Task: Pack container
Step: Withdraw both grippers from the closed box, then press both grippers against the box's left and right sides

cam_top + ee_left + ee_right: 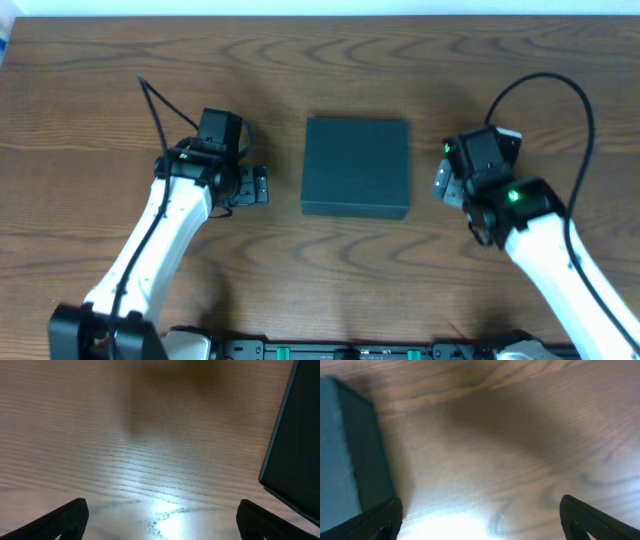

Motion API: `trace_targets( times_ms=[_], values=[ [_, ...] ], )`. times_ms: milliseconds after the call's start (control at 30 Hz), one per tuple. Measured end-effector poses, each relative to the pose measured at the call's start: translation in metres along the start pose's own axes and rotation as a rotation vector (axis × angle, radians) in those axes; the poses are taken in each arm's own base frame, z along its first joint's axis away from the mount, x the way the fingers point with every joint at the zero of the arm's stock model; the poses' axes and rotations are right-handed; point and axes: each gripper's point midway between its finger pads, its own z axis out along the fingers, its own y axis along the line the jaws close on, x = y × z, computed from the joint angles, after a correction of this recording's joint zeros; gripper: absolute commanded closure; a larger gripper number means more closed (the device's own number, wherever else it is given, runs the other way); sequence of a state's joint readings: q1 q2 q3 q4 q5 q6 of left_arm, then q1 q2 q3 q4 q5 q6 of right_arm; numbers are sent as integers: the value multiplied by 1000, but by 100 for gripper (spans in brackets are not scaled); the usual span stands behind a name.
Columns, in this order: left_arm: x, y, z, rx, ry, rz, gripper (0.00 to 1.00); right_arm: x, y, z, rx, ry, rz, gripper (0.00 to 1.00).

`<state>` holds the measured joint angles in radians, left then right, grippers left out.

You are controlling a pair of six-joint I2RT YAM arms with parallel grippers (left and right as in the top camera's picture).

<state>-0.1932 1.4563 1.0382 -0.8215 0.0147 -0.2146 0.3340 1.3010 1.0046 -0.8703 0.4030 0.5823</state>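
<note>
The dark teal-green container (pixel 356 166) sits shut in the middle of the wooden table. My left gripper (pixel 258 186) is open and empty just left of it; the container's edge shows at the right of the left wrist view (pixel 295 445), between no fingers (pixel 160 520). My right gripper (pixel 442 182) is open and empty just right of the container; the box's side shows at the left of the right wrist view (pixel 350 450), beside my left finger (pixel 480 520). No snack packets are in view.
The wooden table (pixel 330 60) stretches around the box. A black rail (pixel 350 350) runs along the front edge. Cables loop off both arms (pixel 545 85).
</note>
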Motion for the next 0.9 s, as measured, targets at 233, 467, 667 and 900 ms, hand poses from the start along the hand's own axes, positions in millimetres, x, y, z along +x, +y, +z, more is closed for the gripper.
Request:
trace_targets(
  times_ms=[233,467,667,900],
  values=[
    [-14,-6,24,10,-4,-3,4,-10,15,55,-30,55,16,1],
    [-13,-10,53,11,44,-2,4,-11,42,92,-86,65,-26,1],
    [-4,-14,69,28,106,-6,4,-19,56,107,-128,31,-34,1],
    [-5,-28,70,61,98,0,5,-33,60,114,-149,-16,-12,1]
  ],
)
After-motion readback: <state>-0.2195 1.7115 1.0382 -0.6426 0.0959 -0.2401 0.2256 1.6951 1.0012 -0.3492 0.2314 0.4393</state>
